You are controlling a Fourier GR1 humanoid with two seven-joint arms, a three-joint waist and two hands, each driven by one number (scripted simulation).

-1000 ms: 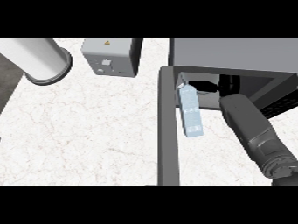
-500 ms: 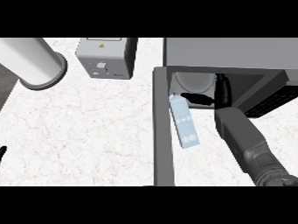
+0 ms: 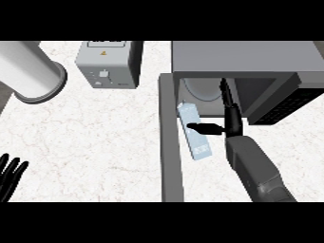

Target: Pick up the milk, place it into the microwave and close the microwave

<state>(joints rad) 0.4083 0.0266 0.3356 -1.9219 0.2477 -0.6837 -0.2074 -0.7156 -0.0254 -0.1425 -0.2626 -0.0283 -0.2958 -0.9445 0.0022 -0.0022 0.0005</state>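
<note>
While the left hand [image 3: 3,178] rests open, the right hand [image 3: 224,124] reaches for the unlabelled milk [image 3: 194,131].

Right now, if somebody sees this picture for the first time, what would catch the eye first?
Most likely the open microwave at the upper right, with the right hand reaching toward its mouth and the pale blue milk carton at its thumb, just in front of the opening. Next comes the big white cylinder at the upper left, beside a grey toaster-like box. The left hand rests open at the lower left edge.
</note>
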